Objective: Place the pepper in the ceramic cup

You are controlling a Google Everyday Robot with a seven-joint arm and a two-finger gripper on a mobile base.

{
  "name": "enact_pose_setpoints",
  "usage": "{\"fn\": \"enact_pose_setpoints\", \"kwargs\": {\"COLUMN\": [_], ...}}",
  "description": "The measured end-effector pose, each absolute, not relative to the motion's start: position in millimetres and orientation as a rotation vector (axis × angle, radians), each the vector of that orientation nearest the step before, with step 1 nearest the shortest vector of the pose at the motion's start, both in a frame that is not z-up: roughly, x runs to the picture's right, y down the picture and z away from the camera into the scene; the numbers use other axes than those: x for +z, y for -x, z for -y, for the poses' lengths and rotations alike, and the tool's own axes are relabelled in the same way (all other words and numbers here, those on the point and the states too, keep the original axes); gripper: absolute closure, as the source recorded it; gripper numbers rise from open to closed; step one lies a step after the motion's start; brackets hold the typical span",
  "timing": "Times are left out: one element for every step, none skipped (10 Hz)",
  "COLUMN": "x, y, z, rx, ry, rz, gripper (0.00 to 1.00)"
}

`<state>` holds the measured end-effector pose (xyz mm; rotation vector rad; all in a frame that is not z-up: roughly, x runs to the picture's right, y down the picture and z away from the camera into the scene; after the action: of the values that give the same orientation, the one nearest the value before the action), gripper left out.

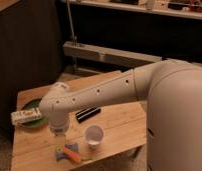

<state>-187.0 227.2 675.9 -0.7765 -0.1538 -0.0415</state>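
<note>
One pepper [72, 155], one ceramic cup [94, 134], one plate [31, 105] and one sponge [59, 152] sat there. One gripper [60, 135] hovered above the pepper.

pale gripper [59, 133] above orange pepper [71, 154], white cup [94, 135]

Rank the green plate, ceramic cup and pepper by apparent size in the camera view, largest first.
1. green plate, clearly largest though partly covered
2. ceramic cup
3. pepper, near the cup in length but much thinner

The claw hangs just above the blue sponge and pepper.
</note>
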Motion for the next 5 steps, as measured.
{"fn": "enact_pose_setpoints", "kwargs": {"x": [678, 680, 681, 683, 685], "y": [184, 179, 176, 173, 172], "z": [-237, -255, -267, -270, -271], "rx": [-0.018, 0.021, 0.051, 0.074, 0.086], "ry": [0.775, 0.758, 0.737, 0.716, 0.701], "rz": [0.131, 0.11, 0.099, 0.097, 0.095], "gripper": [0.2, 0.2, 0.2, 0.2, 0.2]}}
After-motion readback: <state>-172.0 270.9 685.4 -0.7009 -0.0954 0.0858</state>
